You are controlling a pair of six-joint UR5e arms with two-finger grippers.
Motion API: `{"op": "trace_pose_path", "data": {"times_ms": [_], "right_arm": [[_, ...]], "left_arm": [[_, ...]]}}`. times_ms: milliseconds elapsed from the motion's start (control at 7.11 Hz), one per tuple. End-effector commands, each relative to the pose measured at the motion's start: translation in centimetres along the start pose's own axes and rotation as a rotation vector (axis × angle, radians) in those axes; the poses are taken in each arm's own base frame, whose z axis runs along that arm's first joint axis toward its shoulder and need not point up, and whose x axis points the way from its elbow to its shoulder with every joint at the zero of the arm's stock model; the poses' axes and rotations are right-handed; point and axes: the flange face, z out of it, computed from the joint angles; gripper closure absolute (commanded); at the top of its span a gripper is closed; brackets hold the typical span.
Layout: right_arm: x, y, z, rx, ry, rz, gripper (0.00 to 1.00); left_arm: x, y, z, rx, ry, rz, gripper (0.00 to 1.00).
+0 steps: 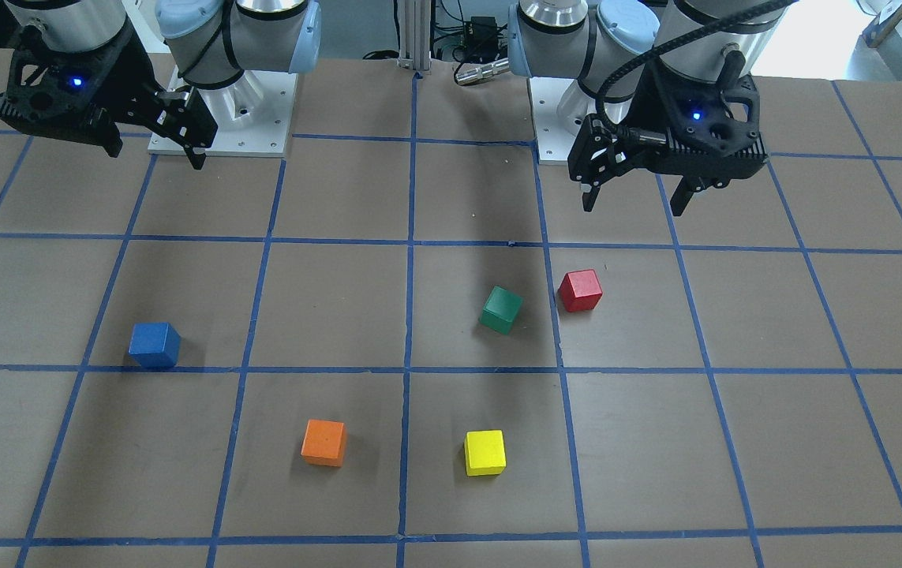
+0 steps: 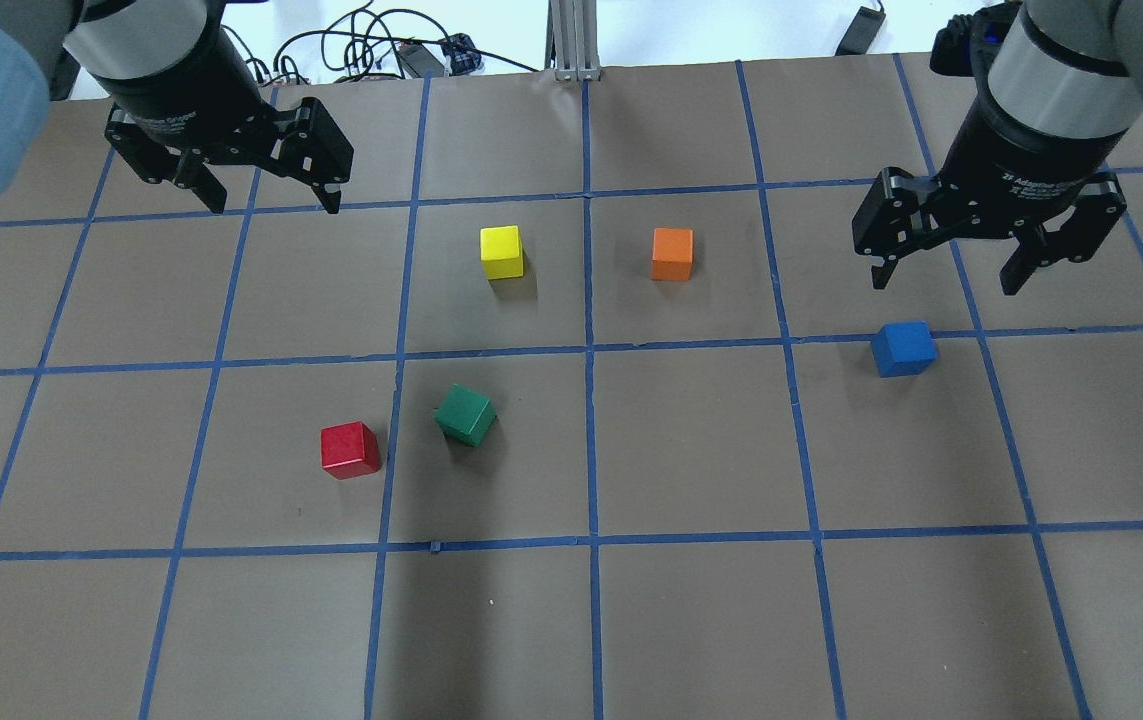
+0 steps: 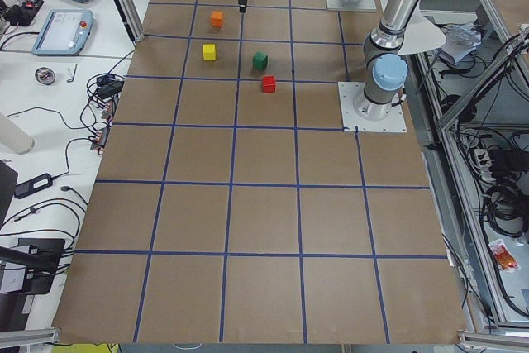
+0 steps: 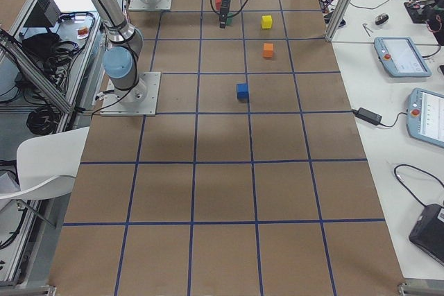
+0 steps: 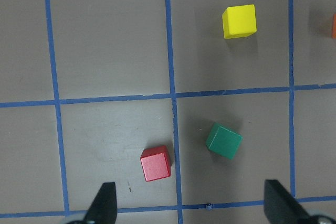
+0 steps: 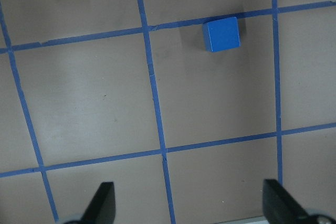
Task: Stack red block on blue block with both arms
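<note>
Lying apart are red block (image 2: pixel 349 449) and blue block (image 2: pixel 903 348).

Wide open, up above the table (image 1: pixel 340 189) about midway from front to back: left hand (image 1: pixel 633 207), right hand (image 1: pixel 157 158). Far apart: red block (image 1: pixel 581 290), blue block (image 1: pixel 155 345).

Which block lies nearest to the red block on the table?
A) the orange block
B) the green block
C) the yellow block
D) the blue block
B: the green block sits right beside the red block, not touching it, with only one blue tape line between them.
</note>
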Motion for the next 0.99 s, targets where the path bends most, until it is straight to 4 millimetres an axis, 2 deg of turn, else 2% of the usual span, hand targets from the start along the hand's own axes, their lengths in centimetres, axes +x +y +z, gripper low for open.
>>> {"op": "trace_pose_path", "data": {"times_ms": [0,563,704,844], "right_arm": [[0.0,0.0,0.1,-0.001,0.000,-0.001,0.00],[0.0,0.1,0.5,-0.011,0.006,0.000,0.00],[0.1,0.1,0.6,-0.013,0.010,0.000,0.00],[0.4,0.1,0.7,-0.011,0.045,-0.002,0.00]], "left_arm": [[0.4,0.0,-0.1,0.002,-0.007,0.009,0.00],[0.6,1.3,0.9,-0.042,0.003,0.005,0.00],[0.5,2.0,1.8,-0.100,-0.002,-0.085,0.00],[0.5,2.2,2.3,-0.108,-0.010,-0.086,0.00]]}}
